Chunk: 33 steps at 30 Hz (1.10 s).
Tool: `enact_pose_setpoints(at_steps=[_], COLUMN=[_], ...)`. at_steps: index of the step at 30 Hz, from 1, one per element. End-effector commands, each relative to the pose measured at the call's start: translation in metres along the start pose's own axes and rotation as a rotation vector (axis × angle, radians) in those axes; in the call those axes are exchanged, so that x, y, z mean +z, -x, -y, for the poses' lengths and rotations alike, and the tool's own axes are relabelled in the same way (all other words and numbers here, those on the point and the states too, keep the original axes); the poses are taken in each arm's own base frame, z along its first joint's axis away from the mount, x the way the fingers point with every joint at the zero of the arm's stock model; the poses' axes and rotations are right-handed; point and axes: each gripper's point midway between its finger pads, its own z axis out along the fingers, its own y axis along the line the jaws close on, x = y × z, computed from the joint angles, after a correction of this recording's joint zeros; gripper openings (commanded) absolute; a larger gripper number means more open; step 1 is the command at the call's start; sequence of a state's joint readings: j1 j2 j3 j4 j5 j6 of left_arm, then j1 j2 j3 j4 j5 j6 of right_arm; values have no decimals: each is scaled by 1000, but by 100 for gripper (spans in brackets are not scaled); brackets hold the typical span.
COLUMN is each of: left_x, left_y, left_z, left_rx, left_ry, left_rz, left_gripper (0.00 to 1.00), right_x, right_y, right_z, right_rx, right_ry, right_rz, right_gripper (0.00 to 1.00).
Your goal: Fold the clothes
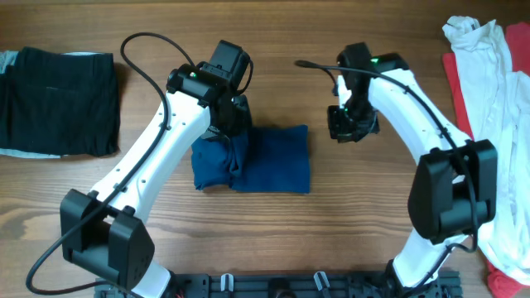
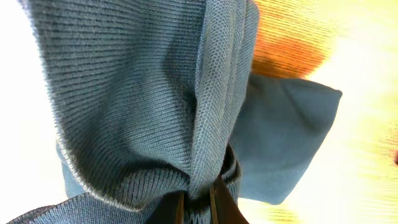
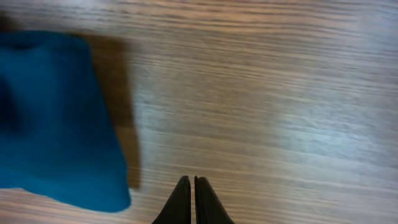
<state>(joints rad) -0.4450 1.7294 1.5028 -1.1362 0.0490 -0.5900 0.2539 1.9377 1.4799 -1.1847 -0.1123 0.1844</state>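
The left gripper (image 2: 198, 204) is clenched on a bunched fold of the deep-blue shirt (image 1: 277, 161). Seen from its wrist, the knit cloth is gathered tight between the two dark fingers (image 2: 222, 210) and fans out away from them, with a flap hanging toward 3 o'clock. From above, that gripper sits over the shirt's upper left part, where the cloth is rumpled and drawn up. The rest of the shirt lies flat as a rough rectangle on the wooden table (image 1: 373, 232), close to its centre.

The right gripper (image 3: 193, 186) is closed with nothing in it, its two tips pressed together above bare wood. The shirt's edge lies off at its 9 o'clock, apart from the tips. From above, this gripper hangs just beyond the shirt's upper right corner, toward 2 o'clock from the shirt's middle.

Further out, a black garment (image 1: 58, 99) lies flat at the table's 10 o'clock, with a pale grey piece (image 1: 7, 60) showing from beneath its left edge. At 3 o'clock, along the right edge, a heap of white clothes (image 1: 484, 91) lies over red cloth (image 1: 457, 79).
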Motion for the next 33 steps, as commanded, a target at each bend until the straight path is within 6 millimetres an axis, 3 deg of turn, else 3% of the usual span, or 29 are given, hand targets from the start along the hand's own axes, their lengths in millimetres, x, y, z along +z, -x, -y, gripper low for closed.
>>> enact_pose_setpoints(at_steps=[1, 6, 12, 18, 33], left_x=[-18, -25, -27, -28, -20], left_y=[5, 5, 1, -6, -19], left_z=[6, 14, 32, 58, 77], left_rx=[-14, -14, -12, 36, 65], left_ry=[-42, -91, -174, -214, -182], left_rz=[44, 54, 25, 56, 82], left_gripper=[4, 4, 4, 4, 4], right_x=[27, 58, 74, 74, 73], right_y=[-3, -4, -1, -2, -5], right_z=[-18, -43, -69, -69, -68], right_rx=[7, -21, -32, -32, -27], right_ry=[53, 109, 245, 244, 241], right_rz=[-76, -131, -161, -162, -177], right_gripper=[4, 5, 4, 4, 4])
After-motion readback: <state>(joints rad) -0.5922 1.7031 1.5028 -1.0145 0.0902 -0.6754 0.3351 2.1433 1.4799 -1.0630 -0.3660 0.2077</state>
